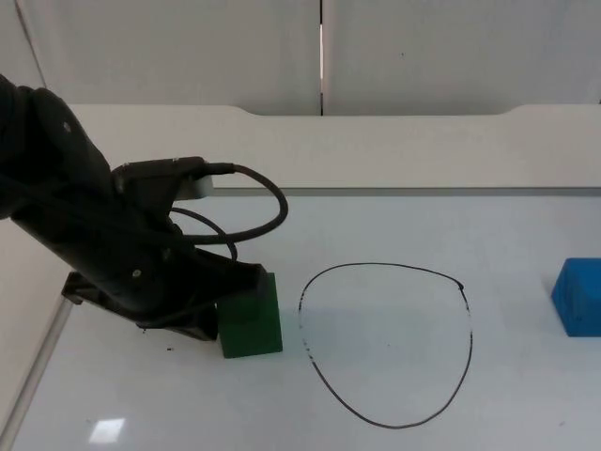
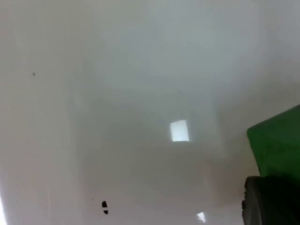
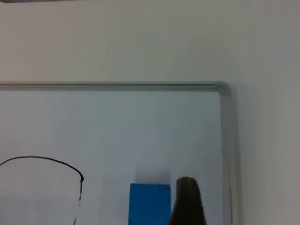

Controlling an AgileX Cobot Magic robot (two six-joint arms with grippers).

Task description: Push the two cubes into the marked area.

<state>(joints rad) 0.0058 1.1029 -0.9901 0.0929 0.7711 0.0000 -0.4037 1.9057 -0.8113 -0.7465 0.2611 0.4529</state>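
Two cubes outside ring (image 1: 387, 346). Left pincer (image 1: 208, 319), fingers' state unclear, against green cube (image 1: 251, 318): push right. Right pincer (image 3: 186, 206), unclear too, well above blue cube (image 1: 577, 297).

The white surface (image 1: 394, 235) carries a hand-drawn black outline (image 1: 387, 344), roughly oval. A green cube (image 1: 250, 317) rests on the surface just outside that line, touching the left arm's jaws on the side toward the outline. A blue cube (image 1: 577, 297) sits well apart beyond the outline, well below the right arm's jaws.
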